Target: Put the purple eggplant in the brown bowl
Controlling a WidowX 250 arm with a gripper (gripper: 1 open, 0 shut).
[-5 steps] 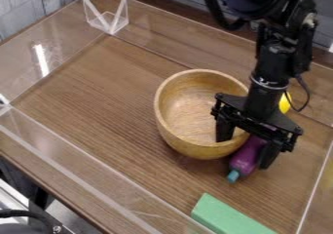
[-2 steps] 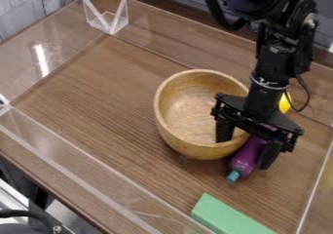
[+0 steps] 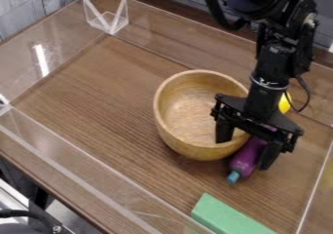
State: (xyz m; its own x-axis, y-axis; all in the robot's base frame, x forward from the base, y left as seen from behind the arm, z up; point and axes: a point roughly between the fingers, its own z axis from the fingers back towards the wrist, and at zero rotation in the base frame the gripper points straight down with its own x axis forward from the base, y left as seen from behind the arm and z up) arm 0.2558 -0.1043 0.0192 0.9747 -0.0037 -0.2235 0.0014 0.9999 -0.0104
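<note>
Fingers [image 3: 255, 141] lowered astride rim of brown bowl [image 3: 198, 113] on counter [image 3: 104, 87], purple eggplant [image 3: 244, 161] just below and between them, upper end hidden by fingers, contact unclear so grasp state could not be told, green block [image 3: 235, 218] cut off at lower edge

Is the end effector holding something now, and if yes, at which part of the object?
The end effector is down around the purple eggplant, at its upper end, away from the teal stem cap. Whether the grip is closed cannot be told.
</note>
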